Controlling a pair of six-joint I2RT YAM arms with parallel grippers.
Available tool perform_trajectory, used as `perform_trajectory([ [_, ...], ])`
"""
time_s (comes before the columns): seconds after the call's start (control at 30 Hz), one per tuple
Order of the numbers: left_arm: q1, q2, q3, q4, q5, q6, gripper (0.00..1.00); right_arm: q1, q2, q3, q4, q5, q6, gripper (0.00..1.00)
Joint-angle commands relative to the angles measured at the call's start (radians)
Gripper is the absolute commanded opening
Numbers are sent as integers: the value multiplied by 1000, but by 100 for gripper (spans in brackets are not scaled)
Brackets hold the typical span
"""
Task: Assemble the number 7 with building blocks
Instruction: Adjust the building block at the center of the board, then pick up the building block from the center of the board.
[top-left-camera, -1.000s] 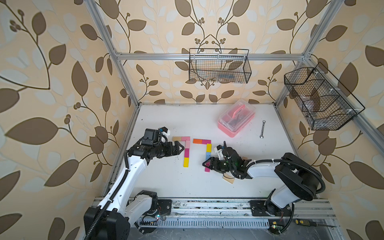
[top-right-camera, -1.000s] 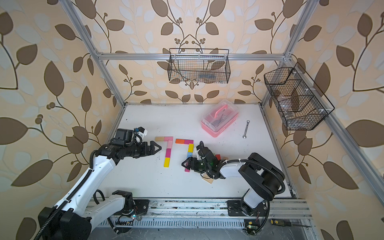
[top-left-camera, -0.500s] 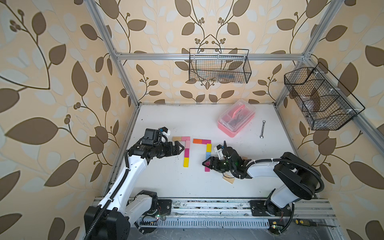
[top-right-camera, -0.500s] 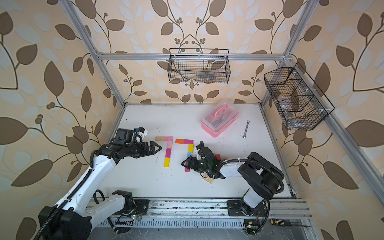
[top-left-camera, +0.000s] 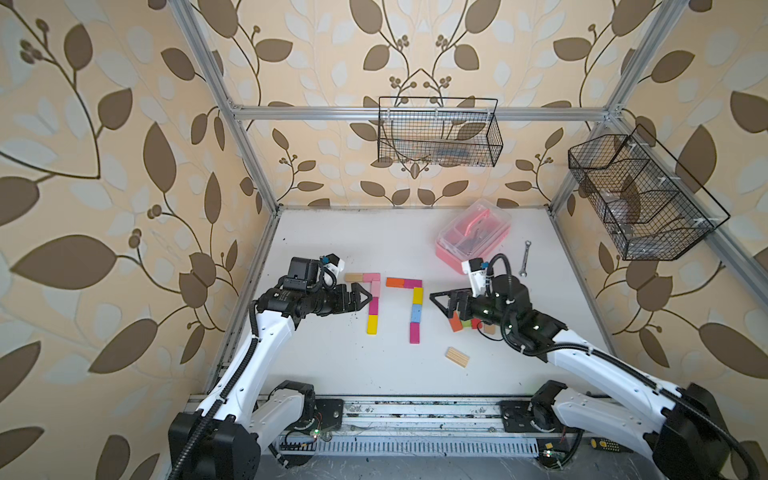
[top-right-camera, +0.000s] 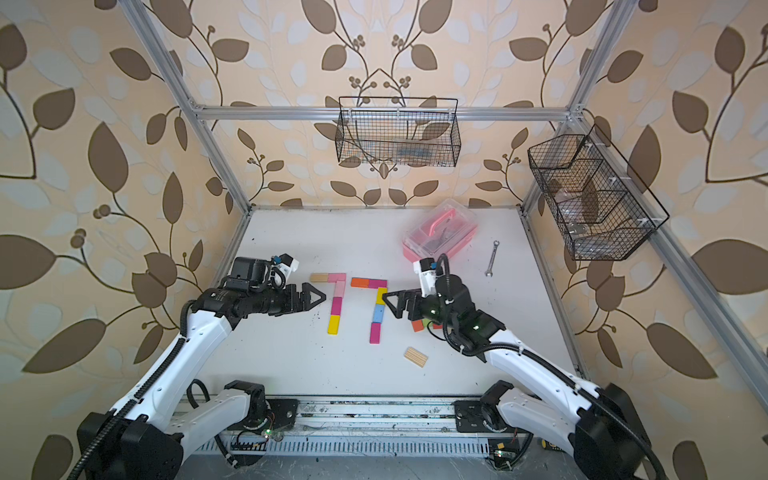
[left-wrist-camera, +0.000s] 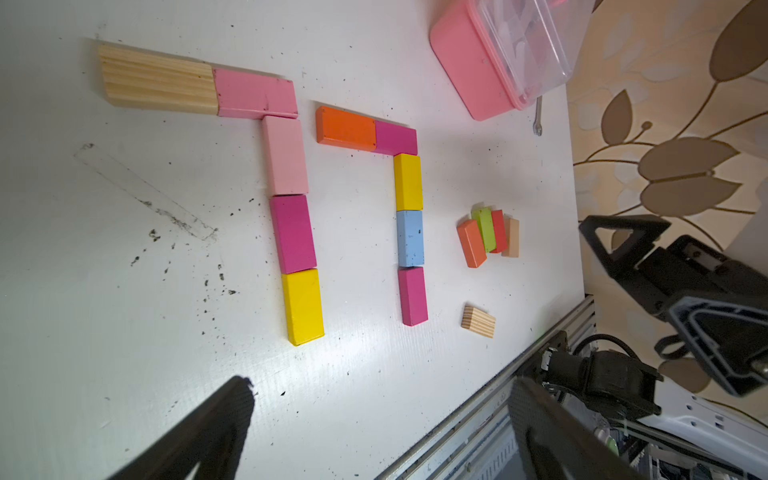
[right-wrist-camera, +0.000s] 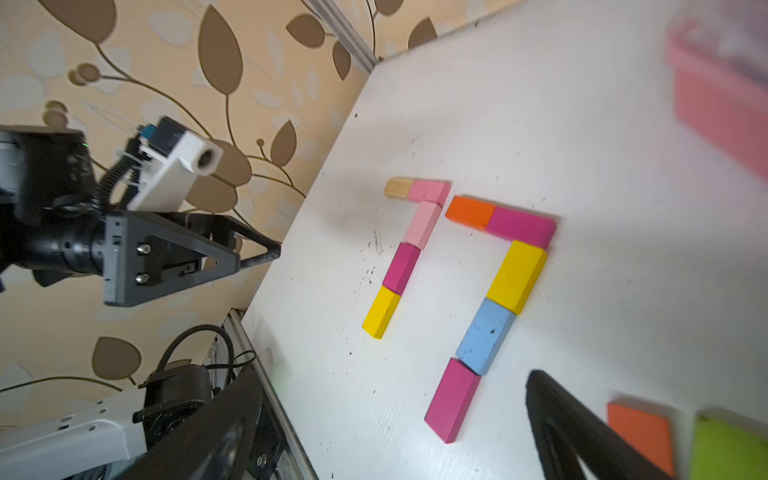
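- Facing you: white tabletop (top-left-camera: 332, 365), leaf-patterned wallpaper walls (top-left-camera: 124, 166).
- Two 7 shapes of coloured wooden blocks (top-left-camera: 372, 305) lie mid-table between your left gripper (top-left-camera: 365, 297) and right gripper (top-left-camera: 436, 299); both have fingers apart, empty.
- Behind lie a pink clear-lidded plastic box (top-left-camera: 471, 237) and a steel spanner (top-left-camera: 525, 259).

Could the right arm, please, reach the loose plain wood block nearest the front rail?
Probably yes: the plain wood block lies alone on the table, nothing over it, close to the right arm, whose jaws stand open.
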Motion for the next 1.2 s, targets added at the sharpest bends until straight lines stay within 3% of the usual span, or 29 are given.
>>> perform_trajectory([
  [0.0, 3, -18, -11, 21, 53, 30, 99, -58, -89, 11, -242, -39, -266, 98],
  [0.13, 3, -27, -16, 31, 61, 27, 99, 38, -98, 93, -498, 116, -477, 95],
  [0.23, 3, -25, -15, 32, 67, 26, 99, 124, -40, 112, -520, 164, -491, 90],
  [0.57, -1, -35, -16, 33, 75, 25, 99, 304, 369, 311, -773, 441, -307, 83],
  [0.87, -4, -32, -21, 40, 95, 21, 99, 306, 483, 292, -778, 370, -239, 82],
  [1.17, -7, -28, -22, 43, 96, 19, 99, 287, 516, 167, -614, 258, -183, 81],
])
